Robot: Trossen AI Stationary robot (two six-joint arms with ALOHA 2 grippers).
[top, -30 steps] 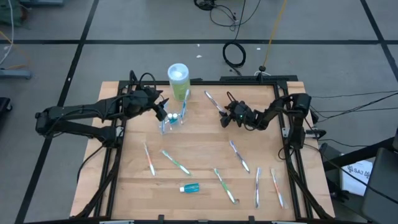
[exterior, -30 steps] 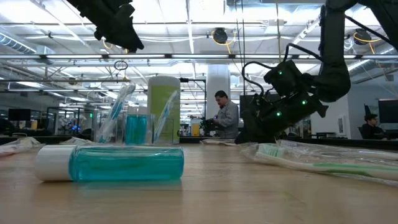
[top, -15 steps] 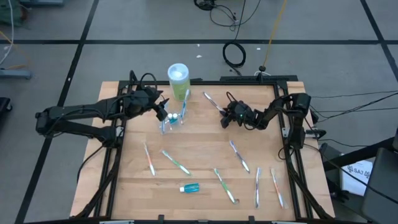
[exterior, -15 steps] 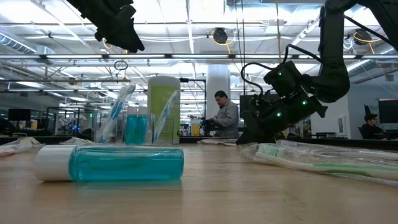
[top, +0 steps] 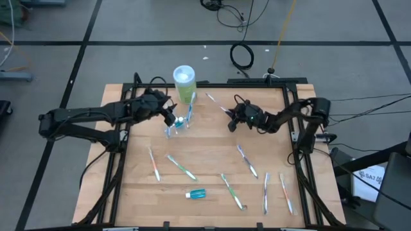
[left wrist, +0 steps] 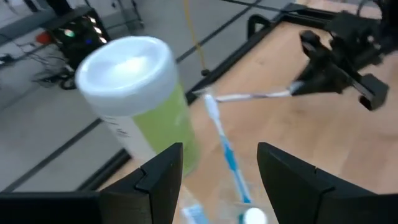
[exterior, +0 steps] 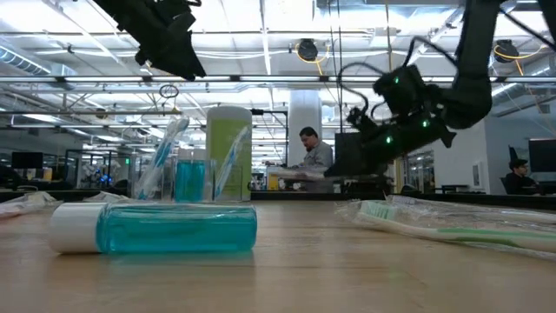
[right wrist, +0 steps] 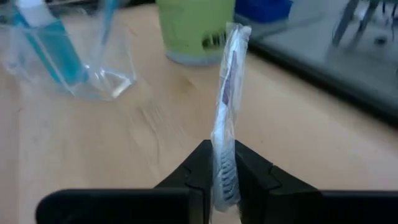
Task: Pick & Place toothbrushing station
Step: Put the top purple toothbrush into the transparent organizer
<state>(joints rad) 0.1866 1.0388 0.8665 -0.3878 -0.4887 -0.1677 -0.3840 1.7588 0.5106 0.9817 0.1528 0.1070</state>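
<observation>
The clear cup [top: 180,123] stands at the table's far left and has a blue toothbrush [left wrist: 225,146] and a blue mouthwash bottle [right wrist: 46,43] standing in it. Right behind the cup is a green bottle with a white cap [top: 183,83]. My left gripper [left wrist: 217,180] hovers open above the cup. Right of the cup, my right gripper [top: 232,120] is shut on a wrapped toothbrush [top: 215,102]. Several more toothbrushes [top: 182,167] and a mouthwash bottle [top: 196,193] lie flat on the near half of the table. My right gripper pinches the wrapped toothbrush between its two fingers near one end [right wrist: 224,177], clear wrapper and all. The fingers come from the table's right, slanting down. The brush sticks out ahead of the fingers, along them, toward the green bottle. Its free end [top: 209,96] is off the table.
Loose toothbrushes lie at the near right [top: 266,192] [top: 286,194], in the middle [top: 247,160] [top: 232,191] and at the near left [top: 155,165]. The black frame [top: 295,147] borders the wooden table. People show in the room beyond [exterior: 317,161].
My right gripper has risen a little from the table, taking the wrapped toothbrush with it. The brush is now lifted clear, and its free end has swung slightly toward the green bottle. My left gripper has edged toward the cup.
</observation>
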